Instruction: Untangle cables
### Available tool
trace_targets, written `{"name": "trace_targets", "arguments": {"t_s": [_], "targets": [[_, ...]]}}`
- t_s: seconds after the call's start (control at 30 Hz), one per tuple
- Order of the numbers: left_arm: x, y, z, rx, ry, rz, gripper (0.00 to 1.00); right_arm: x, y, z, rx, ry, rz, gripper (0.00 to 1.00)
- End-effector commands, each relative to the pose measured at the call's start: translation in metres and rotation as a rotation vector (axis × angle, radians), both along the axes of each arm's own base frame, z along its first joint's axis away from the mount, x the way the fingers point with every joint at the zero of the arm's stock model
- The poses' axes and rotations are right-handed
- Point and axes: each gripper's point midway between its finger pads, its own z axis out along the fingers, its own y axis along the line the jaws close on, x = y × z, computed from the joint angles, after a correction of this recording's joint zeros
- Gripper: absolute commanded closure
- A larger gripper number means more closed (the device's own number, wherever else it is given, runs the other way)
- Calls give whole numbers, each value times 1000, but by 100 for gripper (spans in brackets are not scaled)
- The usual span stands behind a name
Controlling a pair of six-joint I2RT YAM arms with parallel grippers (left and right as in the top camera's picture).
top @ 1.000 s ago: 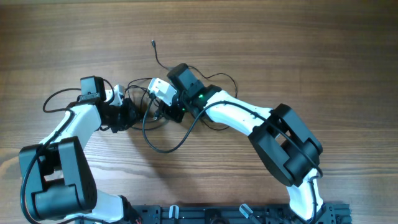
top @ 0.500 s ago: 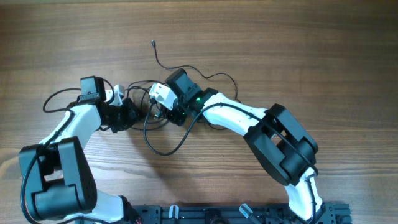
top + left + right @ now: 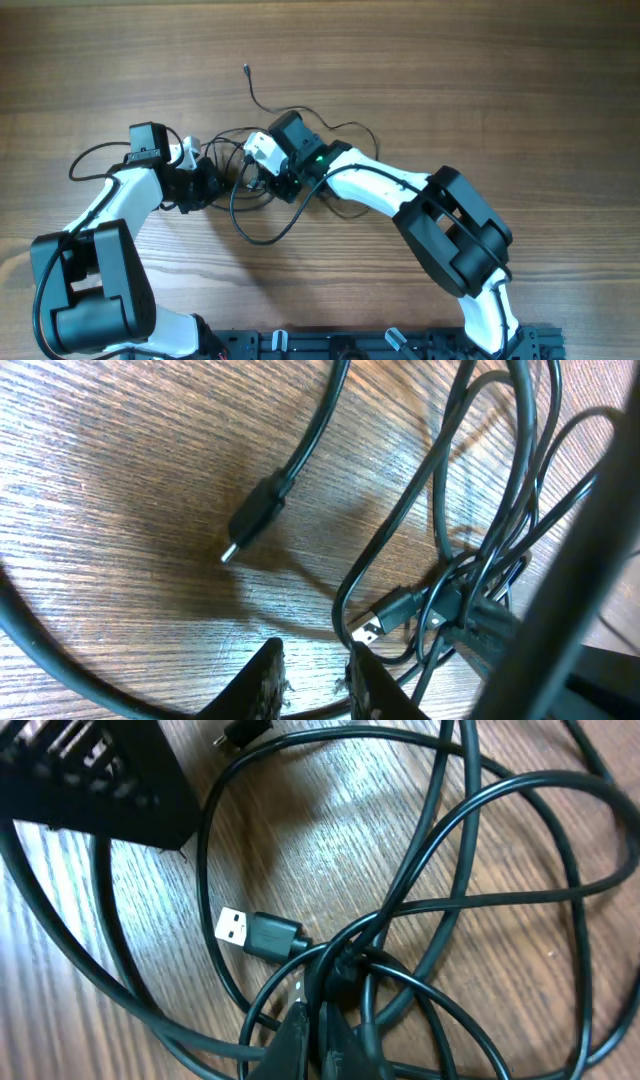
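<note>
Two arms meet over one heap of cables (image 3: 262,236) on the desk (image 3: 480,70), and the knot (image 3: 238,180) in the middle of it is the thing to place everything by. Left of the knot, the left tool (image 3: 212,182) sits low with its fingers (image 3: 265,678) a little spread. Its own camera shows bare wood in the gap and nothing pinched, and it is where it was a second ago. Just ahead of it lie a small dark plug (image 3: 255,525) and the knot (image 3: 470,592) itself.

Right of the knot is where the change lies. The right tool (image 3: 272,182) has come down a little, and its jaws, apart a second ago, are now pressed together. Its camera shows the fingertips (image 3: 298,1036) right at the knot (image 3: 342,960), with a flat silver plug (image 3: 234,927) just left of it. Whether a cord is truly caught between them I cannot tell. Further right of the knot, loose loops run out under that arm, and one thin end (image 3: 246,69) trails off above.

My reading is that a grip at the knot has just been attempted, so a pull to ease a loop free would be next, while the tangle itself is not yet undone
</note>
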Motion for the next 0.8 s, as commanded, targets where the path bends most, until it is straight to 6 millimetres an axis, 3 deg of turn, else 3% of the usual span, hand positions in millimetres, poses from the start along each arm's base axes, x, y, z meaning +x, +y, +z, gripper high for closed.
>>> {"name": "trace_targets", "arguments": {"t_s": [0.0, 0.13, 0.2, 0.33, 0.43, 0.5, 0.63, 0.77], "targets": [[-4, 0, -6, 6, 11, -15, 75, 2, 1, 43, 155, 126, -70, 96], [-3, -4, -4, -18, 6, -21, 72, 2, -2, 92, 315, 231, -70, 96], [-1, -24, 10, -130, -67, -114, 67, -5, -3, 113, 394, 297, -28, 96], [2, -54, 40, -339, -199, -229, 51, -2, -12, 131, 465, 377, -36, 96], [3, -54, 41, -338, -204, -230, 29, 0, -19, 137, 496, 436, -55, 96], [4, -54, 41, -337, -207, -230, 23, 1, -25, 149, 535, 467, -47, 96], [8, -47, 34, -284, -195, -202, 25, 4, -34, 189, 575, 367, -43, 96], [12, -38, 27, -234, -156, -135, 26, 3, -45, 244, 608, 157, -26, 96]]}}
